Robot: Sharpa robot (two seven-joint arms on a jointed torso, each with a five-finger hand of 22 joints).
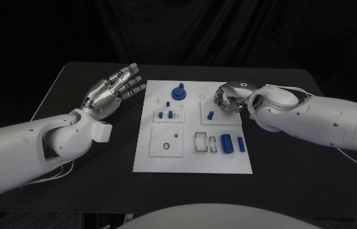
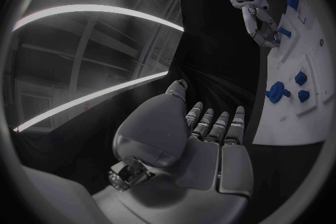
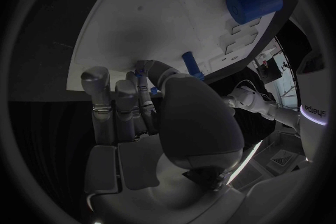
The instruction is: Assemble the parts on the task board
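Observation:
The white task board lies mid-table. It carries a blue knob, small blue pegs, one upright blue peg and two blue cylinders lying side by side. My left hand hovers left of the board, palm open and fingers spread, holding nothing; its own wrist view shows the same spread left hand. My right hand curls over the board's far right part, just beyond the upright peg. My right hand has its fingertips close to that blue peg; whether they pinch anything is unclear.
Two empty rectangular slots sit beside the cylinders, and a square plate with a ring lies at the board's near left. Black table surrounds the board on every side. A larger blue part lies on the board nearer to me than my right hand.

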